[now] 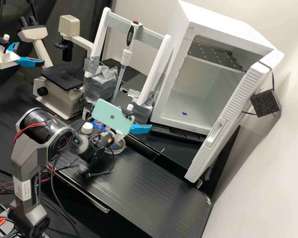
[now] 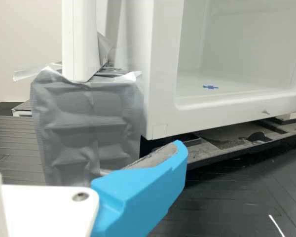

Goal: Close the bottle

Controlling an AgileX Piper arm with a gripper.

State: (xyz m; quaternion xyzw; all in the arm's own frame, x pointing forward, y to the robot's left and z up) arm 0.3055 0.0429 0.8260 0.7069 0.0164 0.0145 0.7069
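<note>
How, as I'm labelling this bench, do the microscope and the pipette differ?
The microscope is beige and black; the pipette is white and black with a red button. The microscope is bulky, the pipette long and slim. The microscope rests on its base, while the pipette hangs tip-down on the rack. Both mix pale and black parts.

Lighting, by my inspection: bright, diffuse. The pale wall (image 1: pixel 274 178) reads brightly lit; the black backdrop (image 1: pixel 86 8) sits dim. Soft sheen noted along the worktop (image 1: pixel 149 195). Silver tape (image 2: pixel 91 128) returns patchy highlights at its creases. Deep shadow recorded beneath the white cabinet (image 2: pixel 160 98), its interior evenly lit.
</note>
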